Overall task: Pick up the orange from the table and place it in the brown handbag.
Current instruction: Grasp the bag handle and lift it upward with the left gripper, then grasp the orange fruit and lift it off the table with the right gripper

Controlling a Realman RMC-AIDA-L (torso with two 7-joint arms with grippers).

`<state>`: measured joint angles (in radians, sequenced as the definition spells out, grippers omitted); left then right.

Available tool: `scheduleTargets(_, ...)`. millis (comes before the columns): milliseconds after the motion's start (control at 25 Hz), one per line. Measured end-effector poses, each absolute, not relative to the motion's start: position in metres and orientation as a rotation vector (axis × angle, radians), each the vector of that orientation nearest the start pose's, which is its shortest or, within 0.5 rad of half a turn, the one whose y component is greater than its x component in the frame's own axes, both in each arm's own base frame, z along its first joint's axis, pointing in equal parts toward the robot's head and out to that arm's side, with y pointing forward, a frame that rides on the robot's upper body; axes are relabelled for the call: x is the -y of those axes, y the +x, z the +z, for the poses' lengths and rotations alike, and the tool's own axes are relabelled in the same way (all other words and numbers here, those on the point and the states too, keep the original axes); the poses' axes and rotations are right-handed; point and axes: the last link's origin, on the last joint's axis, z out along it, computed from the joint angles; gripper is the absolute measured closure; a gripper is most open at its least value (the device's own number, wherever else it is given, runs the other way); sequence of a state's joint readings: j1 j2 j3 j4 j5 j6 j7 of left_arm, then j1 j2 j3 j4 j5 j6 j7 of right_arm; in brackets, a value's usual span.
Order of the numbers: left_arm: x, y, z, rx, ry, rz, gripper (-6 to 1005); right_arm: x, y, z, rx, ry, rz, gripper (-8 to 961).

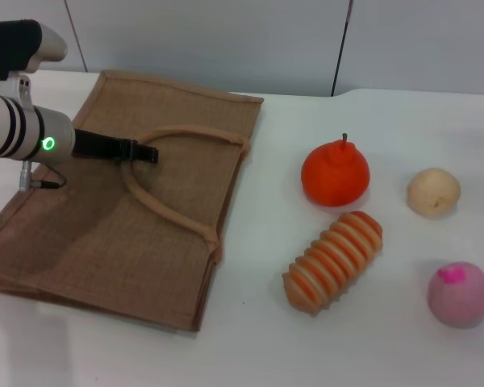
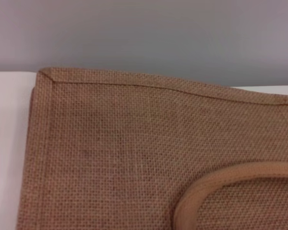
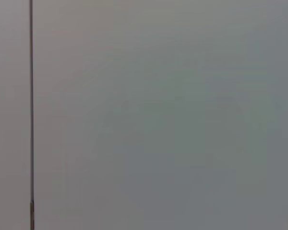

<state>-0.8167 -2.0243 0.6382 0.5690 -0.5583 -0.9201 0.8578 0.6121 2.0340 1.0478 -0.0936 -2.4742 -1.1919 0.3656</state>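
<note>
Your left gripper [image 1: 149,153] is open just above the brown handbag [image 1: 81,226], near its handle; the orange [image 1: 335,173] waits right of it, untouched

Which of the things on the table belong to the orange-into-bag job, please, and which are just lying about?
For the job:
orange, on the table
bag, lying flat
left gripper, over the bag by its handle

Lying about:
ribbed item
beige ball
pink ball
</note>
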Motion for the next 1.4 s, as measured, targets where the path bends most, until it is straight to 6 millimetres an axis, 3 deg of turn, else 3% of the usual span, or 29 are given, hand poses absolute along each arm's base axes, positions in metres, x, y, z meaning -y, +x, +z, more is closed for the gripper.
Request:
scheduleTargets(360, -0.440, -0.282, 0.019, 1.334, -2.091, -0.111, 317, -0.370, 0.334, 0.032, -0.541, -1.588, 0.707, 67)
scheduleTargets(560, -0.439, -0.282, 0.016, 1.351, -2.096, -0.106, 540, -0.370, 0.334, 0.032, -0.542, -1.588, 0.707, 67)
scheduleTargets(680, -0.439, -0.282, 0.016, 1.353, -2.098, -0.105, 777, -0.370, 0.334, 0.032, -0.542, -1.588, 0.708, 67)
scheduleTargets(880, -0.439, -0.281, 0.016, 1.352, -2.101, -0.108, 875, -0.370, 0.334, 0.032, -0.543, -1.588, 0.708, 67)
scheduleTargets(1120, -0.439, -0.276, 0.016, 1.344, -2.120, -0.173, 876, -0.369, 0.335, 0.032, -0.545, -1.587, 0.706, 67)
scheduleTargets(1400, -0.433, -0.260, 0.029, 1.270, -2.189, -0.500, 877, -0.370, 0.328, 0.028, -0.524, -1.623, 0.728, 66)
